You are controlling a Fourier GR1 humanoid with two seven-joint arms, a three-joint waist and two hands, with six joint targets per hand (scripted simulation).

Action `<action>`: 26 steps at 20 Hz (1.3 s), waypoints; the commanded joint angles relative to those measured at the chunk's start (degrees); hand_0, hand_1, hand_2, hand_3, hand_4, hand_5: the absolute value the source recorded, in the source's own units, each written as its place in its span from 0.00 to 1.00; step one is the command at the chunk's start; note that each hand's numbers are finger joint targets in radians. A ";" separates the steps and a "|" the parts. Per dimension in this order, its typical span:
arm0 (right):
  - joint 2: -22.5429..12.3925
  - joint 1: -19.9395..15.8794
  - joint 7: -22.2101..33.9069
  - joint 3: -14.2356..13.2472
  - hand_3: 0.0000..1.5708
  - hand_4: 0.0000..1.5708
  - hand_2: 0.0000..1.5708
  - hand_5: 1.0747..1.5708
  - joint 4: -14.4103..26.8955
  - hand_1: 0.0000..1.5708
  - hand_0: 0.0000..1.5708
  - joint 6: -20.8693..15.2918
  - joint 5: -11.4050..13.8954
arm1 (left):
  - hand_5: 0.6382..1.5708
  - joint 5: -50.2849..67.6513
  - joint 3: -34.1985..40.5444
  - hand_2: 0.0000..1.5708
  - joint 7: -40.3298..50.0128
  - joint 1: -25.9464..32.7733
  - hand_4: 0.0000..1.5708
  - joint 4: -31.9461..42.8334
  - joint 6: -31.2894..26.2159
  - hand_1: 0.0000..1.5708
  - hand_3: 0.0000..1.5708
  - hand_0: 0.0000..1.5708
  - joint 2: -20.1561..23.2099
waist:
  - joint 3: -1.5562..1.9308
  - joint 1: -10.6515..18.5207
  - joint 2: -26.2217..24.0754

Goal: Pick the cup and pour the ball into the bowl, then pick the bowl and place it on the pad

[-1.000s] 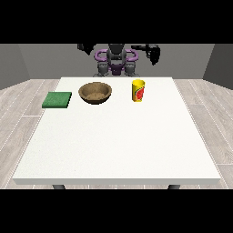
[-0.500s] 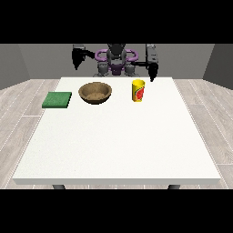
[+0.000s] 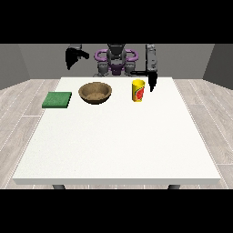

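A yellow cup [image 3: 138, 90] with a red mark stands upright on the white table [image 3: 118, 136] at the far middle right. No ball shows from this side. A brown bowl [image 3: 95, 92] sits to its left, and a green pad [image 3: 57, 99] lies further left. The hand at the view's right [image 3: 150, 80] hangs just right of the cup, fingers pointing straight down, holding nothing. The hand at the view's left [image 3: 73, 57] is raised above the table's far left edge, well away from the bowl and the pad.
The robot's torso [image 3: 116, 61] stands behind the table's far edge. The table's near half spreads wide and white towards the camera. Grey floor boards lie around the table.
The hand at the view's right has come down and forward from beside the torso to hang next to the cup. The hand at the view's left has swung outward and a little lower.
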 commanded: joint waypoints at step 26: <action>-6.26 -1.11 -1.28 -7.49 0.43 0.37 0.25 1.00 3.52 0.00 0.00 8.01 -4.33 | 0.63 -5.45 2.92 1.00 -21.72 -9.75 0.81 27.81 10.56 0.84 1.00 0.84 0.55 | -0.01 -4.17 1.14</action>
